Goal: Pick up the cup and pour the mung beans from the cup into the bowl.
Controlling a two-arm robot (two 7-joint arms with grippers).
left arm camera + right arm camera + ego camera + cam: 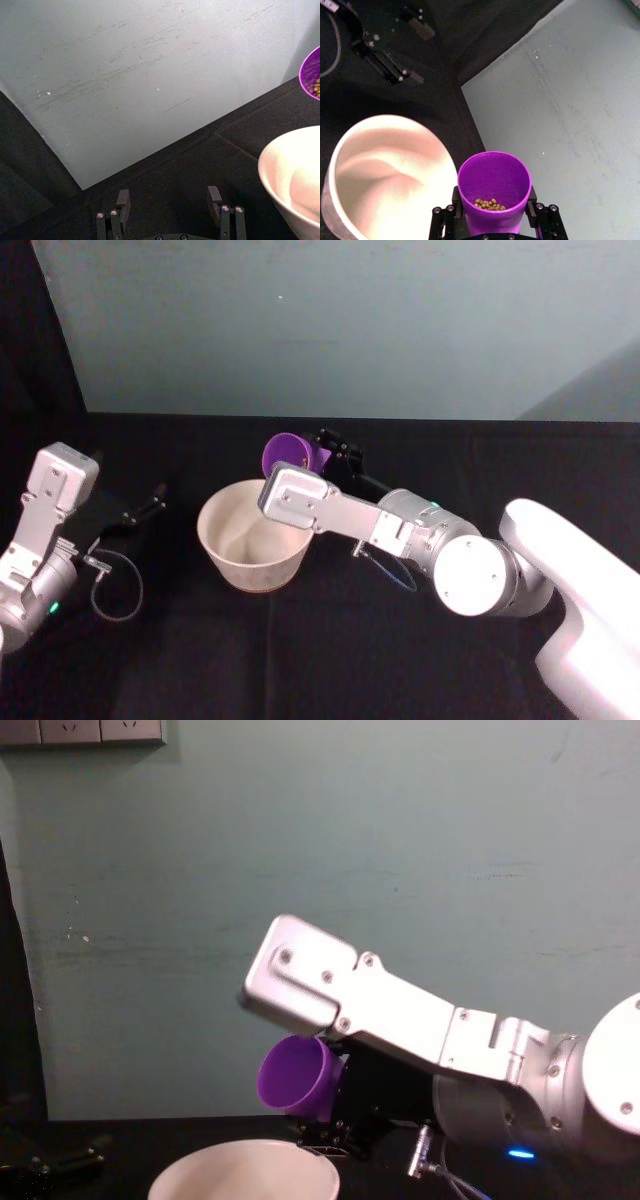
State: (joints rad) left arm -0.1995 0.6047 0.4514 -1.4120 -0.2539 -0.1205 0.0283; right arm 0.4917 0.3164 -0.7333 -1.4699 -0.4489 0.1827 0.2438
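While the right pincer (493, 212) clasps the tilted cup (494, 177) near the bowl (380, 172) — beans (487, 204) inside, left pincer (169, 197) parted.

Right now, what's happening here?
The right gripper holds the purple cup, tilted above the far side of the bowl. The mung beans sit in the cup's bottom and none show in the bowl, so nothing is poured yet. The left gripper is open and idle, to the bowl's left.
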